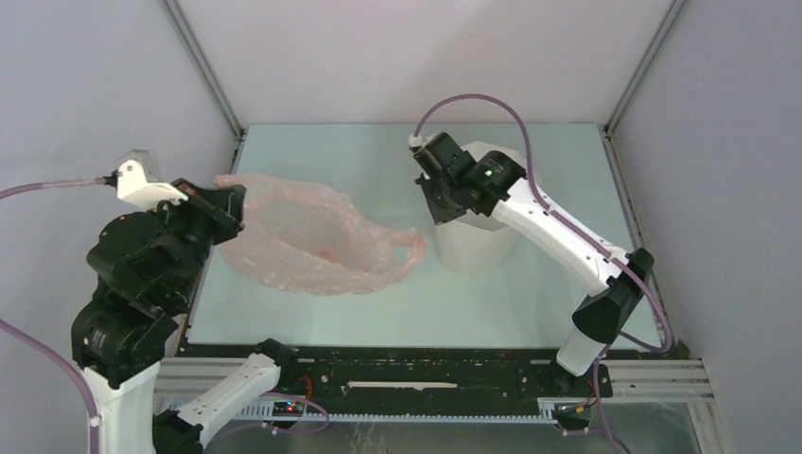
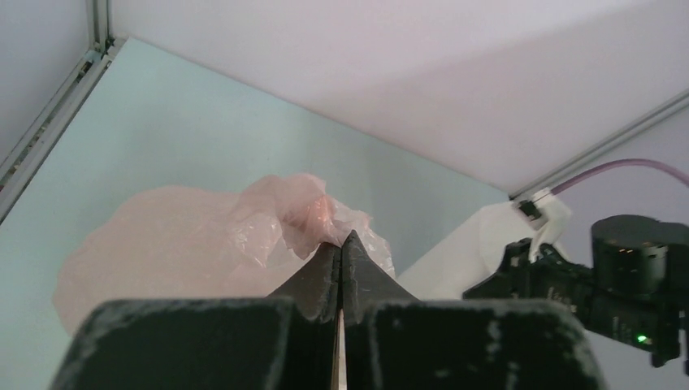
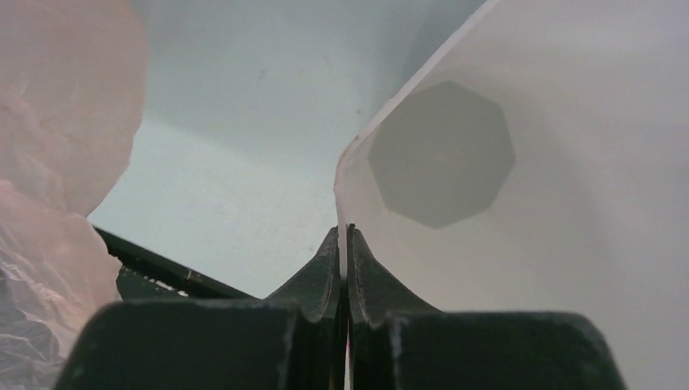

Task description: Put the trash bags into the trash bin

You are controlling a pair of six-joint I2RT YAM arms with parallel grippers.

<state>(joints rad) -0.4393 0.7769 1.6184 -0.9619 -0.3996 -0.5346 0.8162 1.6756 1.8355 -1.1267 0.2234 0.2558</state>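
The pale-pink trash bag (image 1: 303, 236) hangs crumpled from my left gripper over the left half of the table, one handle loop (image 1: 409, 248) reaching toward the bin. My left gripper (image 1: 232, 203) is shut on the bag's left edge; in the left wrist view the pink film (image 2: 305, 213) bunches at the shut fingertips of this gripper (image 2: 343, 240). The translucent white trash bin (image 1: 484, 241) stands upright right of centre. My right gripper (image 1: 437, 203) is shut on the bin's left rim; in the right wrist view the thin wall (image 3: 345, 183) runs between the tips of that gripper (image 3: 344, 236), and the bin's base (image 3: 443, 154) shows inside.
Grey enclosure walls with metal corner posts (image 1: 203, 71) surround the pale-green table (image 1: 312, 312). A black rail (image 1: 416, 364) with wiring runs along the near edge between the arm bases. The right arm (image 1: 567, 236) crosses above the bin's right side.
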